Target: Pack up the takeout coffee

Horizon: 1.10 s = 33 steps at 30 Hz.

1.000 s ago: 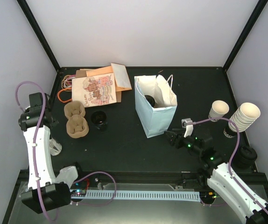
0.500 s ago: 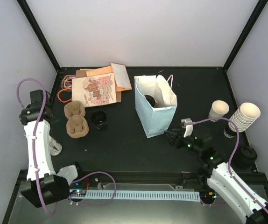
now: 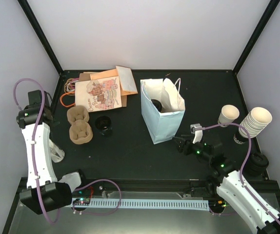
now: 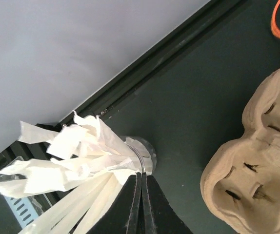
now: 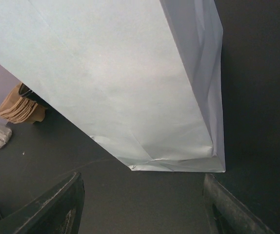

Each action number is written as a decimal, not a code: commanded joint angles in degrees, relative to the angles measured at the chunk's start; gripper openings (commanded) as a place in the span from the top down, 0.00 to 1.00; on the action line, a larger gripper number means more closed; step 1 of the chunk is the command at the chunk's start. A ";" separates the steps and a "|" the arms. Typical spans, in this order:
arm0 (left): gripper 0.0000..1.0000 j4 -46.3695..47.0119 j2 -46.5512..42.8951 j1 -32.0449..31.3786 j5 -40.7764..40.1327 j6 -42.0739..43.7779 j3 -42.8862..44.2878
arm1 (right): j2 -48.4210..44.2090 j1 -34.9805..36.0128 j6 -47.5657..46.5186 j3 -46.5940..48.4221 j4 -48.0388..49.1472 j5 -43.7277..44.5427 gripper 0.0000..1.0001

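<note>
Black-lidded takeout coffee (image 3: 103, 124) stands beside pulp carrier (image 3: 80, 131).

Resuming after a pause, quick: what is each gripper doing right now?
Left gripper: shut, tips at the wrapped straws; whether it pinches one cannot be told.
Right gripper: open, empty, facing the bag.

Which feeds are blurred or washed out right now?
Top external: sharp, evenly lit, no glare. Left wrist: pulp carrier crisp, white paper strips bright, nearly washed out. Right wrist: pale bag fills the upper middle, low in contrast; the fingers at the bottom are soft-edged.
</note>
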 commanded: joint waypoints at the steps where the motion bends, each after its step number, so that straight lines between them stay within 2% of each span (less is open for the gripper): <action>1: 0.98 -7.24 0.78 0.36 -1.04 -1.85 7.70 | -1.05 0.37 -0.51 2.15 -1.25 1.75 0.31; 12: 0.99 -15.04 0.81 0.14 5.32 -0.59 28.06 | 0.86 0.37 -0.81 3.31 -2.05 2.92 0.30; 17: 0.98 -14.01 -1.31 0.09 11.76 -2.93 34.69 | 2.53 0.37 -1.08 4.03 -2.34 3.02 0.30; 21: 0.98 -9.27 -4.68 0.09 17.32 -3.94 39.44 | 3.42 0.36 -1.25 4.60 -2.62 2.98 0.31; 26: 0.98 -8.77 -4.77 0.09 21.57 -4.95 51.12 | 4.15 0.37 -1.37 5.18 -2.98 3.60 0.30; 29: 0.98 -8.40 -4.56 0.09 25.62 -5.47 53.04 | 4.55 0.39 -1.40 5.27 -2.72 3.93 0.31; 33: 0.99 -7.78 -4.60 0.13 31.21 -3.52 49.61 | 5.52 0.35 -1.51 5.99 -3.00 4.55 0.31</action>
